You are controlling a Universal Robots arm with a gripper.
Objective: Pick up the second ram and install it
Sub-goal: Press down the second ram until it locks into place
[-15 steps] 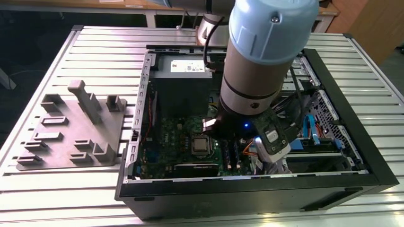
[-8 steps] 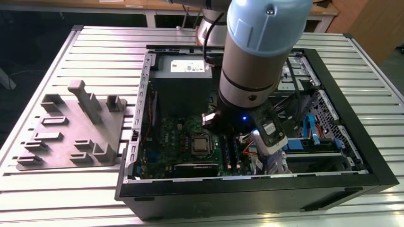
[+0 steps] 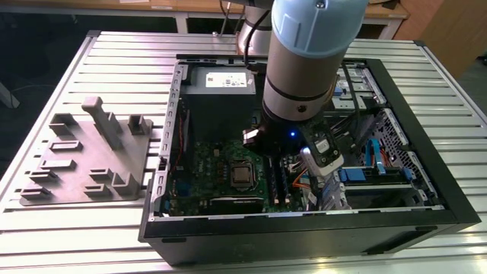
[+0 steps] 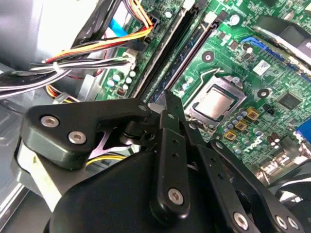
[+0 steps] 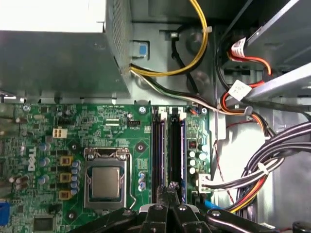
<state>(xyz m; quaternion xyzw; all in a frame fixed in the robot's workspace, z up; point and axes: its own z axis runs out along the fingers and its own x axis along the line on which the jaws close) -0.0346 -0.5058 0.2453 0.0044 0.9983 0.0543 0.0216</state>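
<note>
My gripper [image 5: 168,190] hangs low inside the open computer case [image 3: 426,171], over the green motherboard [image 5: 48,145]. Its two black fingers are pressed together, shut, with no stick between them. The fingertips [image 4: 168,99] sit over two long black memory slots [image 5: 166,150] beside the processor socket [image 5: 104,180]. A long dark strip with a bluish-green board, which looks like the ram [image 4: 181,65], stands seated in one slot. I cannot tell whether the fingertips touch it. In the exterior view the gripper shows below the arm's wrist [image 3: 300,85].
The grey power-supply box [image 3: 218,85] fills the case's far end. Bundles of coloured cables [image 5: 262,165] and a drive cage [image 3: 380,165] crowd the side next to the slots. A grey moulded holder tray [image 3: 84,154] lies on the slatted table at the exterior view's left.
</note>
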